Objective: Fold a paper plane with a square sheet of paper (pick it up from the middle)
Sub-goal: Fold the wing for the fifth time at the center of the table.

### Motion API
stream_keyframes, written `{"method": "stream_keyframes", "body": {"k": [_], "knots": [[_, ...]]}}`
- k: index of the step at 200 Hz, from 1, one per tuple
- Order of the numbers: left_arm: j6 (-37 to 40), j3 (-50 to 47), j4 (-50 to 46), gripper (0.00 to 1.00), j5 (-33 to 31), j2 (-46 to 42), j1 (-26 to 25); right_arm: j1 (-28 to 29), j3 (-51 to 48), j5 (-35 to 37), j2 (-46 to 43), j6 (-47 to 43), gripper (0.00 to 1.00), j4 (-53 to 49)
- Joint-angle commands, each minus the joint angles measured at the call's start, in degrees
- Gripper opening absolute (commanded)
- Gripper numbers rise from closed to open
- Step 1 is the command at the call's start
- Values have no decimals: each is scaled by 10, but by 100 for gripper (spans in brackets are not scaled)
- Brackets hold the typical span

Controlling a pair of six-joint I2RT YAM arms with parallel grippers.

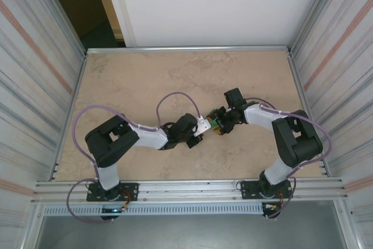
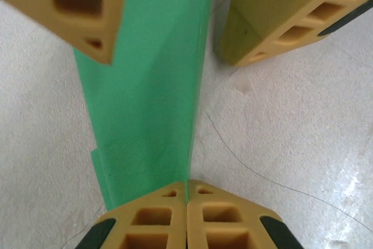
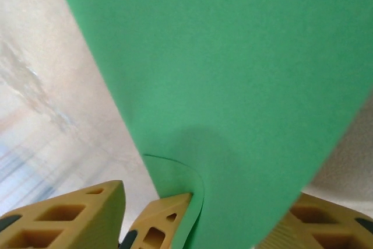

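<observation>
Handover looked to be the step in hand. The paper plane (image 2: pixel 145 103), a slim folded strip of bright green, sat between the two grippers over the middle of the desk (image 1: pixel 145 80), a little toward its near edge. I could not tell whether it rested on the surface or was held just clear of it.

The left gripper (image 2: pixel 186 186) was clenched, its two pads pressed flat together. The long crease of the plane ran straight into that seam, so I judged the paper pinched there. The right gripper (image 2: pixel 166 53) stood released, with one of its fingers (image 2: pixel 70 10) on each side of the strip. It was apart from the paper on the crease side. On the other side the finger overlapped the green, and contact could not be made out.

To do this well, the left pinch would need to be firm without crushing the crease, since thin paper slips and bends easily. The right arm should probably back away along the line of the strip, not across it, so that neither finger drags a wing. Whether the left hold sat near the plane's middle could not be read. At an end, the plane would likely droop, and a grip nearer the centre would serve better.
</observation>
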Motion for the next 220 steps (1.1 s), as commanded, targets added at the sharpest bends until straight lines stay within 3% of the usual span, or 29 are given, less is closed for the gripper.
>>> {"method": "stream_keyframes", "body": {"k": [1,56,95,136,178,220], "knots": [[-41,13,-57,5,81,4,26,-24,18,18,-43,-35,62,-40],[-120,57,-117,2,203,28,84,-79,2,42,-111,-119,65,-66],[-166,111,-191,0,281,47,121,-86,0,60,-147,-180,65,-86],[-235,161,-244,0,356,74,152,-87,-24,1,-148,-246,64,-31],[-306,189,-255,0,400,95,162,-83,-68,-74,-124,-271,55,87],[-359,184,-224,0,414,109,167,-62,-57,-106,-78,-299,40,135]]}}
